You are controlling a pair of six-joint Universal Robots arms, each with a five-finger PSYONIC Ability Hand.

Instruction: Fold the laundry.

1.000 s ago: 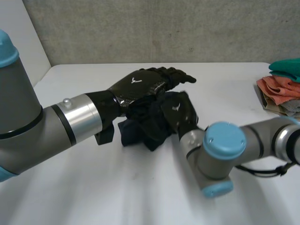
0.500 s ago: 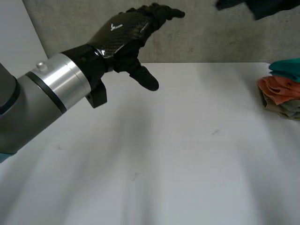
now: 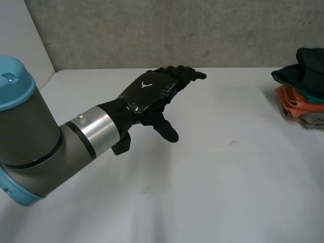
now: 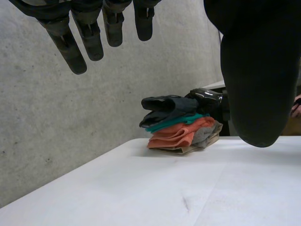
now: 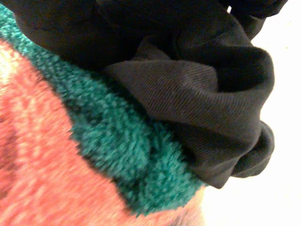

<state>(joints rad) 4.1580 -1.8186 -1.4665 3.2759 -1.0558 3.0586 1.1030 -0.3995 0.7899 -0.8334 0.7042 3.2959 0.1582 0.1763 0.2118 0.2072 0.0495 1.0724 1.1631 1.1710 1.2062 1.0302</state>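
A bunched black cloth (image 3: 302,71) lies on top of a stack of folded laundry at the table's far right edge. In the left wrist view my right hand (image 4: 211,101) is at the cloth (image 4: 164,106), fingers closed on it. Under the palm in the right wrist view, the black cloth (image 5: 197,84) rests on a teal towel (image 5: 117,141), which lies over an orange one (image 5: 37,165). My left hand (image 3: 152,93) hovers over the middle of the white table (image 3: 202,177), fingers (image 4: 75,42) straight and thumb spread, holding nothing.
The stack has an orange towel (image 3: 296,98) and a grey-beige piece beneath it (image 3: 309,119). A grey concrete wall (image 3: 167,30) runs behind the table's back edge.
The black cloth left the table's middle and now sits on the stack at the right, carried there by my right hand. My left hand rose, then came back down empty.
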